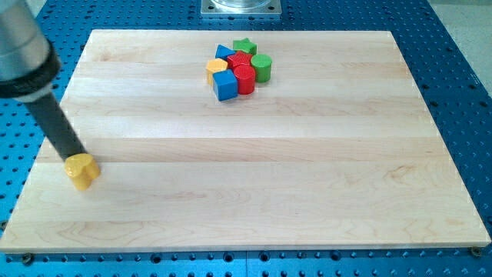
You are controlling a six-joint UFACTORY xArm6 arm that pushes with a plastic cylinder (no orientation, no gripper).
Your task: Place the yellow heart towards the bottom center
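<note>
Pincer absent: my tip [74, 157] touches the yellow heart [82, 171] at its 11 o'clock, mid-push; next, shove toward the bench's [307, 192] 6 o'clock.

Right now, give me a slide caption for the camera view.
My tip touches the yellow heart near the board's left edge, far from the clustered blocks.

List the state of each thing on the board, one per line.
yellow heart: alone near the view's left edge, flat on the board.
my tip: touching the yellow heart's upper left side.
cluster of blocks: packed together near the view's top centre.
wooden board: flat.
</note>
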